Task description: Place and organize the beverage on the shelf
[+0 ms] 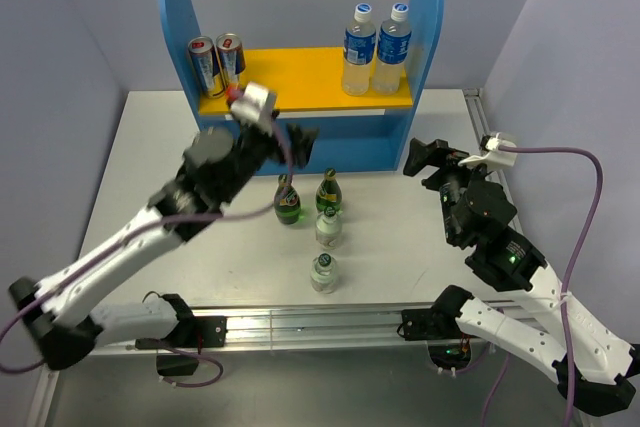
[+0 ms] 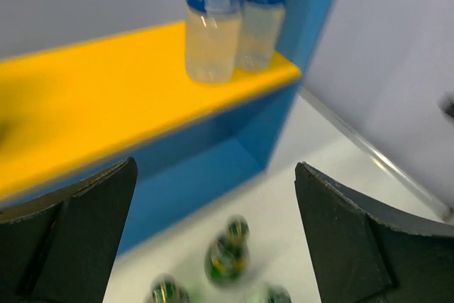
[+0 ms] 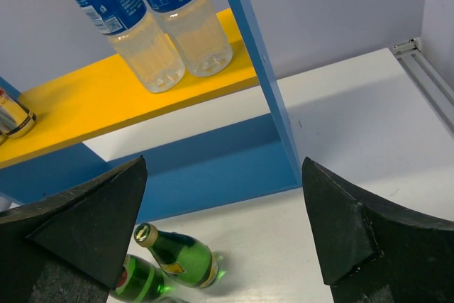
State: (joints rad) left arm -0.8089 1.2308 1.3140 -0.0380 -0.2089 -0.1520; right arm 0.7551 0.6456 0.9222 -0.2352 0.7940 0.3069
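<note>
Left tool (image 2: 214, 167): jaws apart, empty, mid-frame before shelf (image 1: 428, 7). Right tool (image 3: 223, 162): apart, empty. Blue-label bottles (image 1: 359, 47) upper right on yellow board (image 1: 310, 72); green bottles (image 1: 289, 205) and clear bottles (image 1: 327, 229) on bench (image 1: 140, 137).

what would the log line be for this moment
left hand: open, empty, near shelf | right hand: open, empty | upper board: two cans, two blue-label bottles | table: two green bottles, two short clear bottles

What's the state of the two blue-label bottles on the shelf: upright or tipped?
Upright. The left blue-label bottle and the right blue-label bottle stand caps up on the yellow upper board, at its right end.
</note>
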